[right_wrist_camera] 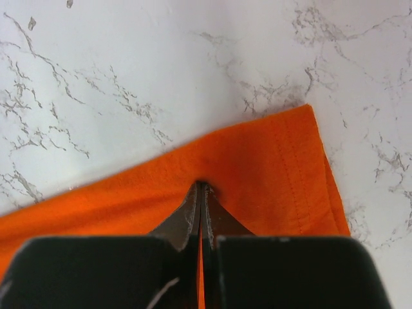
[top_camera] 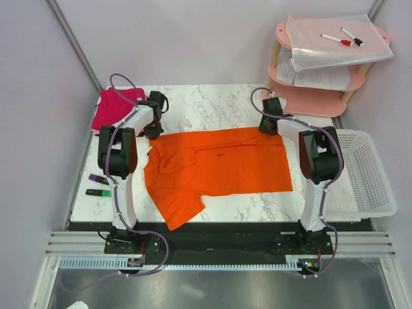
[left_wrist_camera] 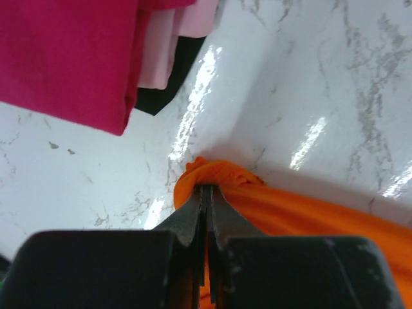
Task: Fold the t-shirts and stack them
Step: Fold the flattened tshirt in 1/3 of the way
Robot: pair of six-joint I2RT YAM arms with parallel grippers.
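table (top_camera: 219, 103): white marble top, on which the shirts are laid.
orange t-shirt (top_camera: 225, 167): spread flat across the middle of the table, with one sleeve pointed toward the near edge and its far edge gripped at both ends.
basket (top_camera: 367, 174): white plastic, set at the right edge of the table, apart from the orange t-shirt.
shelf (top_camera: 309, 100): pink, placed beyond the far right corner; paper sheets (top_camera: 322, 77) are stacked on it.
magenta t-shirt (top_camera: 112, 108): folded, placed at the far left corner, near the orange t-shirt but not touching it.
left gripper (left_wrist_camera: 207, 193): jaws pressed together on a bunched far-left corner of the orange t-shirt.
right gripper (right_wrist_camera: 201, 190): jaws pinched on the far edge of the orange t-shirt, just beside its stitched right hem.
highlighters (top_camera: 98, 185): one purple, one green, laid at the near left edge of the table.
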